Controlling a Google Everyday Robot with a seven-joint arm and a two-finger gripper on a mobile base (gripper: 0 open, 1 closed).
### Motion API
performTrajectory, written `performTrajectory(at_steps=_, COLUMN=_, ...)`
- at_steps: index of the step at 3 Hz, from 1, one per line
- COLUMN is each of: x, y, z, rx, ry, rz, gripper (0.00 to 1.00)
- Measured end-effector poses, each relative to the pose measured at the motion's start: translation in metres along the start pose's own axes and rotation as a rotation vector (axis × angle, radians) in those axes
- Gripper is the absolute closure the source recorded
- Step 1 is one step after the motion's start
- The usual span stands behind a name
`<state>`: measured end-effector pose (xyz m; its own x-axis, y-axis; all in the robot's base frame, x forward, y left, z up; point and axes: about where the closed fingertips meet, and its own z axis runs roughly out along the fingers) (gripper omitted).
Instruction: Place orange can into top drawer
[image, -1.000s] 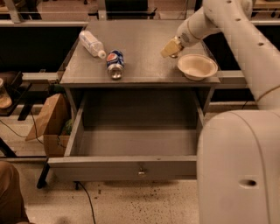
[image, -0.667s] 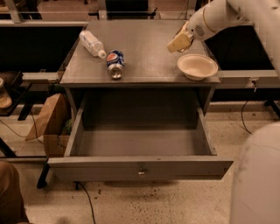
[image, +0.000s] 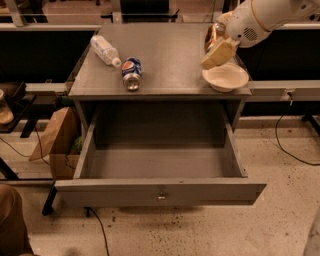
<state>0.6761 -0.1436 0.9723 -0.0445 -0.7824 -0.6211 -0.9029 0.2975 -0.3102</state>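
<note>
Bottle (image: 103, 49) and blue Pepsi can (image: 131, 73) lie on the bench (image: 170, 55), left of centre. Below, the top drawer (image: 160, 192) stands pulled open, nothing inside. At the right rear, just above a pale bowl (image: 225, 77), the hand (image: 217, 45) grips the orange can (image: 214, 34), seemingly clear of the surface. Pickup looks done; lowering it into the drawer and releasing remain.

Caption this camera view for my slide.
Gripper holding the orange can beside a white bowl on the cabinet; top drawer open below.
</note>
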Motion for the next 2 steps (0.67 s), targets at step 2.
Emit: performTrajectory(at_steps=2, x=0.007, y=0.051, z=0.006, rx=-0.232, ry=0.08, rz=-0.143, gripper=1.0)
